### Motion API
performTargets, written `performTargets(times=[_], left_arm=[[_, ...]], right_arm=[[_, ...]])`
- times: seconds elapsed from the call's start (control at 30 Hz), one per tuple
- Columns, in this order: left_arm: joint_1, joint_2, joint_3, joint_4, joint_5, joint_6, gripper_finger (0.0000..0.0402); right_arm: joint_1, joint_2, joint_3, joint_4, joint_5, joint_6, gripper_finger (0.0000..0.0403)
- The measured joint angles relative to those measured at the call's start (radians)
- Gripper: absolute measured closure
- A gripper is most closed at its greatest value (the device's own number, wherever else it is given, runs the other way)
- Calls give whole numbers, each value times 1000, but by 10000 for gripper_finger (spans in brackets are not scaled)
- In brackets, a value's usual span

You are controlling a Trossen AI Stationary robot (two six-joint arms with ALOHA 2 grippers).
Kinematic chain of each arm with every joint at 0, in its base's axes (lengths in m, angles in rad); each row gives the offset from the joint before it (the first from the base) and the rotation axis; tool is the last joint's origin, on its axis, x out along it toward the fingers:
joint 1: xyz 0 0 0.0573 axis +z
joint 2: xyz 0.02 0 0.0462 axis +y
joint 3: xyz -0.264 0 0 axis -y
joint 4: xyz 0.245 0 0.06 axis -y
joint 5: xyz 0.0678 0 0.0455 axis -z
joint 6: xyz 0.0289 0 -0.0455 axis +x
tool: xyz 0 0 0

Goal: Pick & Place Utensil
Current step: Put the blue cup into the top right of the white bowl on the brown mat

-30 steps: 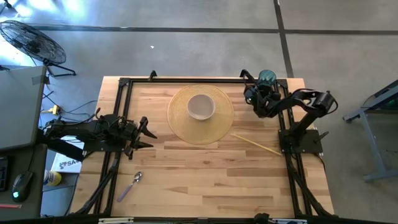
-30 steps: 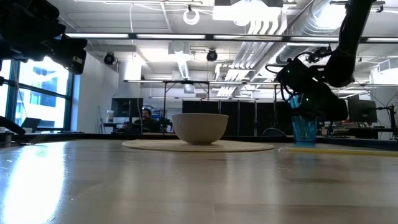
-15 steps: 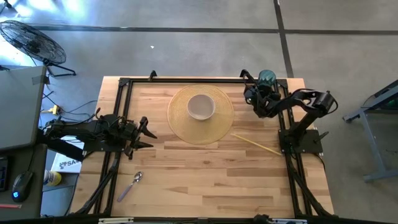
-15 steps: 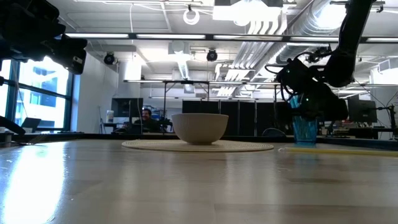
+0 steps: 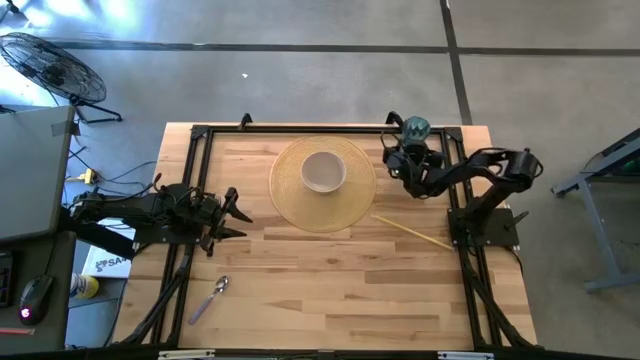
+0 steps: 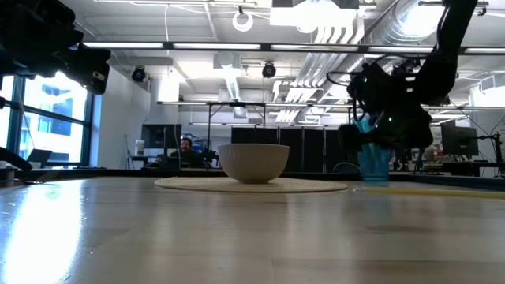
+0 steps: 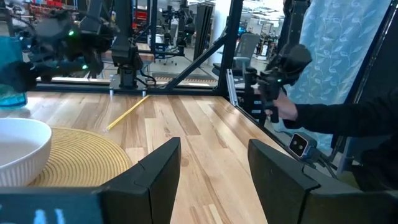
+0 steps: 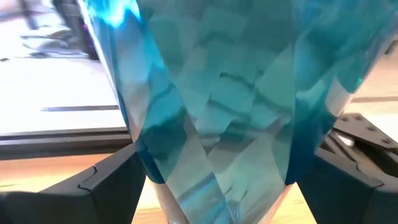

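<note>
A blue faceted cup [image 5: 416, 128] stands near the table's far right corner, and my right gripper [image 5: 410, 152] is shut on it; the cup also shows in the low view [image 6: 373, 162]. A white bowl [image 5: 323, 171] sits on a round woven mat [image 5: 323, 205] at the far middle. A thin yellow stick [image 5: 412, 233] lies on the wood to the mat's right. A metal spoon [image 5: 209, 298] lies near the front left. My left gripper [image 5: 236, 212] is open and empty at the table's left side. My right gripper pinches the blue cup's faceted wall [image 8: 217, 124] between its two fingers [image 8: 102, 186], one on either side. The fingers come slanting from the table's right side. The cup stands about upright; whether its base touches the table, I cannot tell.
Black frame rails [image 5: 200, 140] run along the table's left, far and right sides. A person's sleeve and hand [image 7: 323, 115] show beyond the table's edge in the left wrist view. Bare wood [image 5: 340, 290] lies across the table's near half.
My right gripper has gone a little toward the table's left edge, toward the bowl, with the blue cup between its fingers. The cup has moved with it and stays about upright.
</note>
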State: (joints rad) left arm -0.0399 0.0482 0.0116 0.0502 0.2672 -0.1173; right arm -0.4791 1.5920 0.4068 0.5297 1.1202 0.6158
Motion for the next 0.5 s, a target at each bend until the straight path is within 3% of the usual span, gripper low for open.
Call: performTargets(times=[0.1,0.2,0.5], left_arm=[[0,0,0,0,0,0,216],[0,0,0,0,0,0,216],[0,0,0,0,4,0,216]], right_arm=[[49,-60,0,1,-17,-38,51],[79,-116,0,27,-102,-98,49],[7,-47,35,289,-606,-440,47]])
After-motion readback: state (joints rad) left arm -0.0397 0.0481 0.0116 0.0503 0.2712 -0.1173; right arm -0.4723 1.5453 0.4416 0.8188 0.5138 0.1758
